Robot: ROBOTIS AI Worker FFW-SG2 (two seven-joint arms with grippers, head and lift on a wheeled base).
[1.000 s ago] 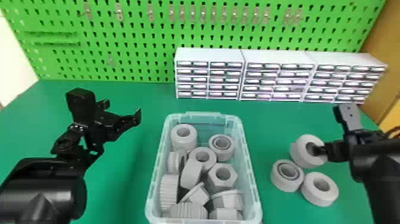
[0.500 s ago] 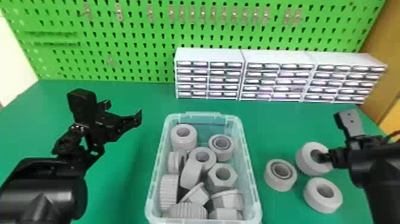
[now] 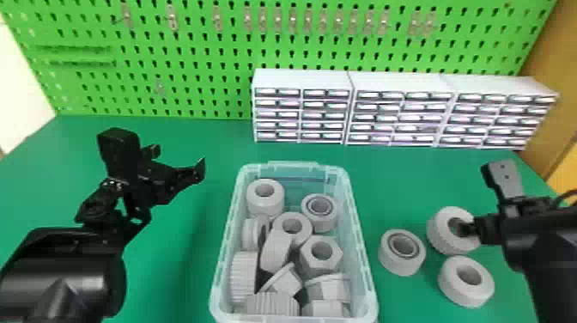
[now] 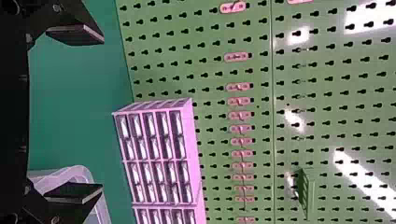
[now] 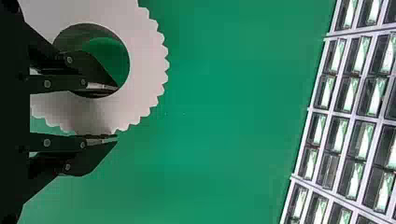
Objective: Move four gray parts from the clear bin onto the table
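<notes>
My right gripper [image 3: 470, 231] is at the toothed gray ring [image 3: 442, 244], right of the clear bin [image 3: 366, 275]. In the right wrist view, the right gripper [image 5: 116, 112] pinches the wall of the toothed ring [image 5: 147, 70], one finger inside its hole and the other at its outer teeth. Two more gray parts lie on the table close by: a round one with an inner ring [image 3: 397, 263] and a smooth ring [image 3: 459, 291]. Several gray parts fill the bin. Left of it waits my left gripper [image 3: 178, 159]; in its wrist view the left gripper [image 4: 101, 114] is open, holding nothing.
White drawer cabinets [image 3: 300, 79] stand along the back of the green table [image 3: 184, 141], before a green pegboard [image 3: 206, 64]. The bin's raised walls stand between the two arms.
The right gripper and the toothed ring have shifted rightward and nearer the robot. The two neighbouring parts have moved apart, one leftward, the other rightward and nearer. The left arm has barely changed.
</notes>
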